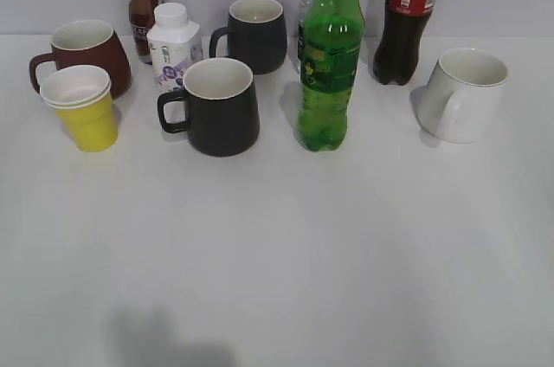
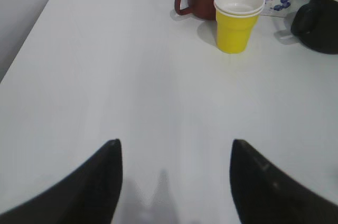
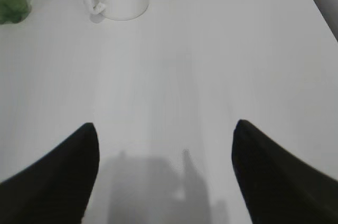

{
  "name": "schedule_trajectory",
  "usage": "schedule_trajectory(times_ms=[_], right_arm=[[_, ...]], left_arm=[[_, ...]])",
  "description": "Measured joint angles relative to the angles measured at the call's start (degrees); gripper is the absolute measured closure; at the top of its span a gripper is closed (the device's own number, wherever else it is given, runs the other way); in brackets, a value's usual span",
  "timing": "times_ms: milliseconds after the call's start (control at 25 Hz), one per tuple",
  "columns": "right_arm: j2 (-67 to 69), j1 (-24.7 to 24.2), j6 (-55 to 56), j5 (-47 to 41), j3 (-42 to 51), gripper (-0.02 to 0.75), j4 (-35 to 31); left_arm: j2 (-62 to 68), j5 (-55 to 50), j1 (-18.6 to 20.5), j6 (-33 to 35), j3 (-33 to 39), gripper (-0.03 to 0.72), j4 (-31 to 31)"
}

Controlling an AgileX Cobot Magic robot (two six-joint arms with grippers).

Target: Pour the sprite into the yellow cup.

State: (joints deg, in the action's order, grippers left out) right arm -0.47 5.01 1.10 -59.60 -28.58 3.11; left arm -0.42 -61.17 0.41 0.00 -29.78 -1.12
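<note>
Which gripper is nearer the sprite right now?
Right. The sprite shows at its view's far-left edge, ahead of the open right gripper. The left gripper faces the yellow cup; no sprite there.

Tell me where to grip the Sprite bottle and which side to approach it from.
Grip the Sprite bottle at the labelled body, probably from the front or right: it stands upright, capped, with bare table in front, while a black mug sits to its left and other bottles behind. The open right gripper is nearer.

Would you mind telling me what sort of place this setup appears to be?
Probably a lab test bench rather than a kitchen: a bare white table against a plain wall, with drink bottles like the sprite and mugs and a yellow cup lined up.
</note>
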Motion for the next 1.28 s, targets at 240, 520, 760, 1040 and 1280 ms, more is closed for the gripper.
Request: schedule_trajectory(times_ms=[240,520,760,1040,1280], right_arm=[[0.0,0.0,0.0,0.0,0.0,0.15,0.0],[0.0,0.0,0.0,0.0,0.0,0.15,0.0],[0.0,0.0,0.0,0.0,0.0,0.15,0.0],[0.0,0.0,0.0,0.0,0.0,0.15,0.0],[0.0,0.0,0.0,0.0,0.0,0.15,0.0]], left_arm=[[0.0,0.0,0.0,0.0,0.0,0.197,0.0],[0.0,0.0,0.0,0.0,0.0,0.197,0.0],[0.0,0.0,0.0,0.0,0.0,0.197,0.0],[0.0,0.0,0.0,0.0,0.0,0.197,0.0],[0.0,0.0,0.0,0.0,0.0,0.197,0.0]])
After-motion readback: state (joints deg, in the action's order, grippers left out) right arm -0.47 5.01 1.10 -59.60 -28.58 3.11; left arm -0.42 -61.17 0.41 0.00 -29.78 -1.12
